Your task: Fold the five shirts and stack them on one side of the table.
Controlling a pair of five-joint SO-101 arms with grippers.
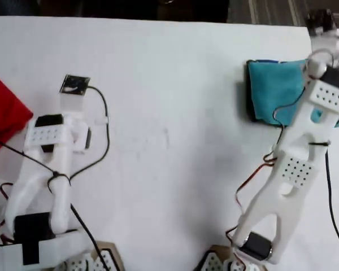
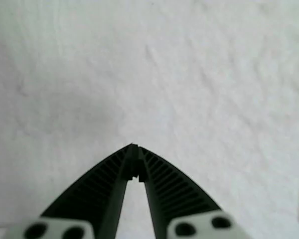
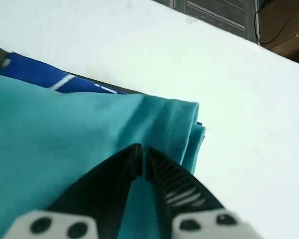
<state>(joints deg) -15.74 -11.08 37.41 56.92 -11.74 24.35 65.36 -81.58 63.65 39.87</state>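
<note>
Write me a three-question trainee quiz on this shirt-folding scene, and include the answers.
1. True or false: the red shirt lies on the stack below the right gripper.
2. Multiple choice: which shirt shows directly under the teal shirt? A) a red one B) a blue one C) a yellow one
3. Fill in: the left gripper hangs shut over the bare ____.

Key
1. False: it lies apart, at the opposite edge of the table.
2. B: the blue shirt peeks out under the teal one.
3. table
</note>
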